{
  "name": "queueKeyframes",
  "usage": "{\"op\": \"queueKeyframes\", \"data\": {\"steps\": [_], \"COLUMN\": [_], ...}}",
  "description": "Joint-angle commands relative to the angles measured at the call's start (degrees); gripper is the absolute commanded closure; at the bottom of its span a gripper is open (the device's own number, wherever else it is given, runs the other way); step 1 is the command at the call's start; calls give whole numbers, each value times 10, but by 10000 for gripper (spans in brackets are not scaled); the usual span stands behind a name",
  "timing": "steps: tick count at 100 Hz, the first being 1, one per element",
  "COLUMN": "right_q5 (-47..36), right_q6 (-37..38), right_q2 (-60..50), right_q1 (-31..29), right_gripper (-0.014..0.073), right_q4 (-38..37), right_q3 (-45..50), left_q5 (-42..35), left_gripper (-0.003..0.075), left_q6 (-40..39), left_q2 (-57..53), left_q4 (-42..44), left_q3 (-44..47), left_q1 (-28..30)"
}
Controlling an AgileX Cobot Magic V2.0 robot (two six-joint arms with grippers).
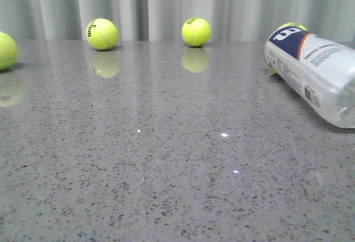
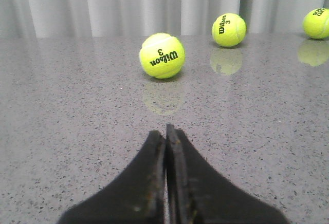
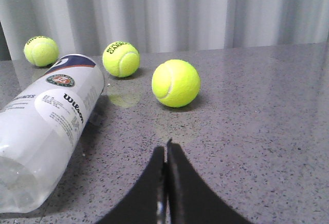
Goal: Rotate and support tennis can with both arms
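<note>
left gripper: black fingers pressed together, nothing between, low over the grey speckled table. ahead of it a wilson 3 ball, w/ another wilson ball further back and a third ball at the frame edge.

right gripper: fingers also together, empty. plain-faced ball just ahead, two more balls nearer the curtain.

tennis can lies on its side on the table, off to one side of the right gripper, not touched. front view: can at far right, navy end toward the curtain, ball peeking behind it; no arms seen there.
</note>
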Motion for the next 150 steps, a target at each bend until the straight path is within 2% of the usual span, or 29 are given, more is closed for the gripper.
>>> {"op": "queueKeyframes", "data": {"steps": [1, 80, 106, 141, 150], "right_q5": [-48, -30, 105, 278, 300], "right_q6": [-2, -2, -2, -2, -2], "right_q2": [-13, -13, 26, 214, 263], "right_q1": [0, 0, 0, 0, 0], "right_gripper": [658, 658, 658, 658, 622], "right_q4": [-5, -5, -3, 14, 25], "right_q3": [-11, -33, -174, -343, -377], "left_q5": [-43, -43, -43, -43, -43], "left_gripper": [741, 741, 741, 741, 741], "left_q6": [-4, -4, -4, -4, -4], "left_q2": [-23, -23, -23, -23, -23], "left_q4": [-2, -2, -2, -2, -2], "left_q3": [27, 27, 27, 27, 27], "left_q1": [1, 1, 1, 1, 1]}}
